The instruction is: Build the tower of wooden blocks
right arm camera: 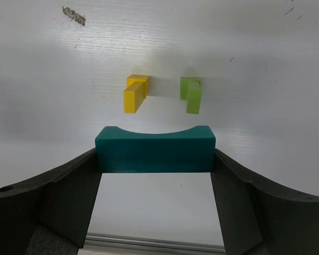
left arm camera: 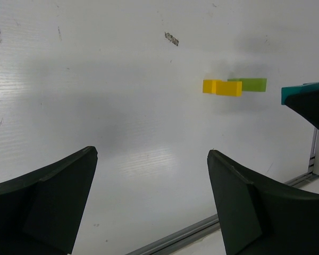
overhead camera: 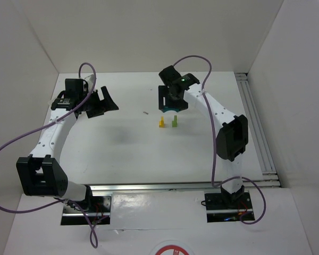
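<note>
blocks, counted: we count five painted pieces in all: one teal arch (right arm camera: pixel 154 150), two yellow blocks (right arm camera: pixel 135 93) and two light green blocks (right arm camera: pixel 191 94).
pillars: we see two. in the top view the yellow one is on the left and the light green one on the right. both stand upright on the white table (overhead camera: pixel 122 146), side by side with a bare gap between them.
teal arch: one, gripped by its two ends. in the right wrist view its curved cut-out faces the pillars, and a strip of table shows between it and both, so we read it as touching neither.
right gripper (right arm camera: pixel 155 164): we see its two fingers clamped on the teal arch, one against each end, just behind the pillars in the top view.
left gripper (left arm camera: pixel 151 202): we see its two fingers spread wide with nothing between them, over bare table well to the left of the pillars.
arms: we count two, the left arm (overhead camera: pixel 53 135) and the right arm (overhead camera: pixel 215 114), each trailing one purple cable (overhead camera: pixel 211 159).
marks: one small dark speck (overhead camera: pixel 145 112) lies on the table, between the left gripper and the yellow blocks.
</note>
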{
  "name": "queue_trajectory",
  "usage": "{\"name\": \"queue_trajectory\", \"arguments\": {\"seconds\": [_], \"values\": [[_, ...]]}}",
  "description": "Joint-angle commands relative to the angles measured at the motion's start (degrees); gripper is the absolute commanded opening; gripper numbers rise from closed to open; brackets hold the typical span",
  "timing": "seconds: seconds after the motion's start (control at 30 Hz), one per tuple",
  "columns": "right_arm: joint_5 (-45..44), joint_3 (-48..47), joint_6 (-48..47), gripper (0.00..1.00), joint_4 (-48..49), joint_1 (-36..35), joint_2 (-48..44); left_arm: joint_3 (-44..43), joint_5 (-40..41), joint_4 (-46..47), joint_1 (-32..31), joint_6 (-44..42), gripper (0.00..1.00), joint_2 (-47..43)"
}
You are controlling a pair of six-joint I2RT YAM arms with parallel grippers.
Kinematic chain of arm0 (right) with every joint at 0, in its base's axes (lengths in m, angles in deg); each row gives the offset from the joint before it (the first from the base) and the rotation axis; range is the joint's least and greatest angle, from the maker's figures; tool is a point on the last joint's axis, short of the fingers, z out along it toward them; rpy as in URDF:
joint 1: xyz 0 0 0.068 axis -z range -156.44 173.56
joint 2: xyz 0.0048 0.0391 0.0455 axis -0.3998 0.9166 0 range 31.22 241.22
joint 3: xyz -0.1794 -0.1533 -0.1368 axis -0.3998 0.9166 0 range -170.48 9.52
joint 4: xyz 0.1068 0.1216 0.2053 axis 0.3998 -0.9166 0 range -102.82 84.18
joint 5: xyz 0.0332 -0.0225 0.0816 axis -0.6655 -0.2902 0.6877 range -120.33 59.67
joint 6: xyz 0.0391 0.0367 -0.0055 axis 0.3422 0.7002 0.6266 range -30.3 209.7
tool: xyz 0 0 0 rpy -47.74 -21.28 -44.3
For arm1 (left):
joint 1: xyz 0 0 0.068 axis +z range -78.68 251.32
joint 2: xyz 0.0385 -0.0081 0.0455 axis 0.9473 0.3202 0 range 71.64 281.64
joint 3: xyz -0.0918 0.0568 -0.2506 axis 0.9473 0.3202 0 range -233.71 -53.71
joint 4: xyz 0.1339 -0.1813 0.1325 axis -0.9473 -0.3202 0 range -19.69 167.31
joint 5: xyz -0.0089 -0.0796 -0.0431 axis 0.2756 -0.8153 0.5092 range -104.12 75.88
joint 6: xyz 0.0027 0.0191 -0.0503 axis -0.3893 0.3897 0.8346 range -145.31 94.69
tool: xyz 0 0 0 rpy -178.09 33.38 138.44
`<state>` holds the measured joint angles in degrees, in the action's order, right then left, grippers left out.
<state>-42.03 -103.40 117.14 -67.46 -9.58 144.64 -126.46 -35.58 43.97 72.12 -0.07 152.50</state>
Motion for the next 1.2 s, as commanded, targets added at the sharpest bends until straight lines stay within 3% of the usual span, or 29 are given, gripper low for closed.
{"name": "queue_trajectory", "arguments": {"seconds": [0.0,1.17], "values": [[-1.13,-0.64,1.74,0.77,-0.85,-0.87,1.0,0.42,0.01,0.56,-0.27,-1.5,0.97,-1.85],[-2.8,2.62,1.21,0.77,2.5,-2.45,5.31,0.94,0.53,1.09,-0.27,-1.5,0.97,-0.79]]}}
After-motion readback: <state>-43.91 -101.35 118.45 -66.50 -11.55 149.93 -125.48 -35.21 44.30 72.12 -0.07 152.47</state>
